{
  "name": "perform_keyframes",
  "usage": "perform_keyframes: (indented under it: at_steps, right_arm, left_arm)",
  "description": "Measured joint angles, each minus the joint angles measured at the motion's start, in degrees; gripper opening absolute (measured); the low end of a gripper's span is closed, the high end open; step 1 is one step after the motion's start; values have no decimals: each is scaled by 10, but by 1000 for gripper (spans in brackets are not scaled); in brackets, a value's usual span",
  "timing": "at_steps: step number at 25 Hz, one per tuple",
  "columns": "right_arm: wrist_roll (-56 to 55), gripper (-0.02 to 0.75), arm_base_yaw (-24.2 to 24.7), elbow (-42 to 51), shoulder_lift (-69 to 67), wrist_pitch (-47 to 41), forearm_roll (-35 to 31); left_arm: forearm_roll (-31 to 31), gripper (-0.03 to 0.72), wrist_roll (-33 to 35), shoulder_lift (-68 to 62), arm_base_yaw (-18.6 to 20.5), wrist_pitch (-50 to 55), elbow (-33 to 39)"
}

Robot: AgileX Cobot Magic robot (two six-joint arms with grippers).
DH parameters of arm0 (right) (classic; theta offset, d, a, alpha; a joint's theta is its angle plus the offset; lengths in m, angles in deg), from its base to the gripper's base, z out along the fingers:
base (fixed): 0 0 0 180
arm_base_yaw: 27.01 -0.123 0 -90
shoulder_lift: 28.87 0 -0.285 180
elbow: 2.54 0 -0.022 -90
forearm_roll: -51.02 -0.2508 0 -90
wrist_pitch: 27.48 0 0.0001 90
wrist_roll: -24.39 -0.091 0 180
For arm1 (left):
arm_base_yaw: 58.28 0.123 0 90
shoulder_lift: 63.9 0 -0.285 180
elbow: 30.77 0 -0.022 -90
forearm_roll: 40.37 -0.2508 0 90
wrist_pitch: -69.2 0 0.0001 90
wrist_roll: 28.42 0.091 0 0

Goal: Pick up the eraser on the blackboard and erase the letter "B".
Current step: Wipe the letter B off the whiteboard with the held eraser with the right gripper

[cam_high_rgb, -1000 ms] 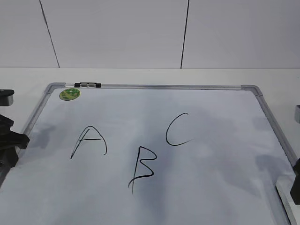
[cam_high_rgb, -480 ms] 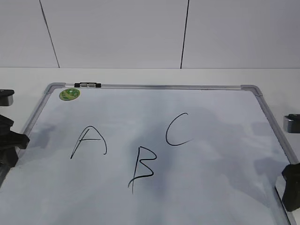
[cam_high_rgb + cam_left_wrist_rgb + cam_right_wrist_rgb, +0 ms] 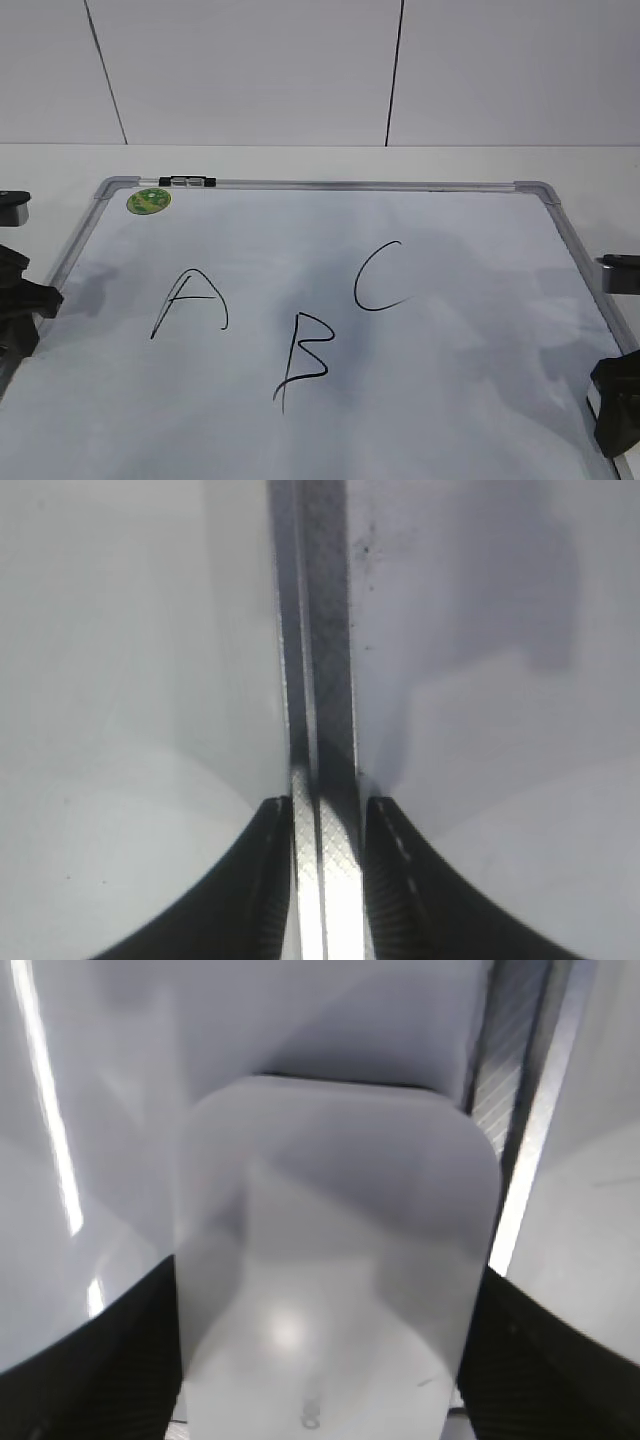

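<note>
The blackboard (image 3: pixel 460 350) is a white board in a grey metal frame, lying flat. The letter "B" (image 3: pixel 303 358) is drawn in thin black line at its lower middle. The white eraser (image 3: pixel 330 1210) fills the right wrist view between my right gripper's (image 3: pixel 328 1272) black fingers, which touch both of its long sides. In the exterior view that gripper (image 3: pixel 612 402) is at the board's lower right edge, with a white sliver of eraser (image 3: pixel 595 403) showing. My left gripper (image 3: pixel 22 300) hangs over the board's left frame, far from the "B".
An "A" (image 3: pixel 190 300) and a "C" (image 3: pixel 378 278) flank the "B". A green sticker (image 3: pixel 148 200) and a black-and-clear clip (image 3: pixel 187 181) sit at the top left. The grey frame (image 3: pixel 325 680) runs between my left gripper's (image 3: pixel 325 805) narrowly parted fingers.
My right gripper has moved down onto the eraser, which it now largely covers. The left arm and the letters have not changed.
</note>
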Motion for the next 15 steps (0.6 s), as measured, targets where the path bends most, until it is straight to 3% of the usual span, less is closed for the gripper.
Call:
perform_keyframes:
  at_steps: [15]
  right_arm:
    - [-2,526,0,-2,-1,-5,-3]
  left_arm:
    - [-1,181,0,0,0,0,0]
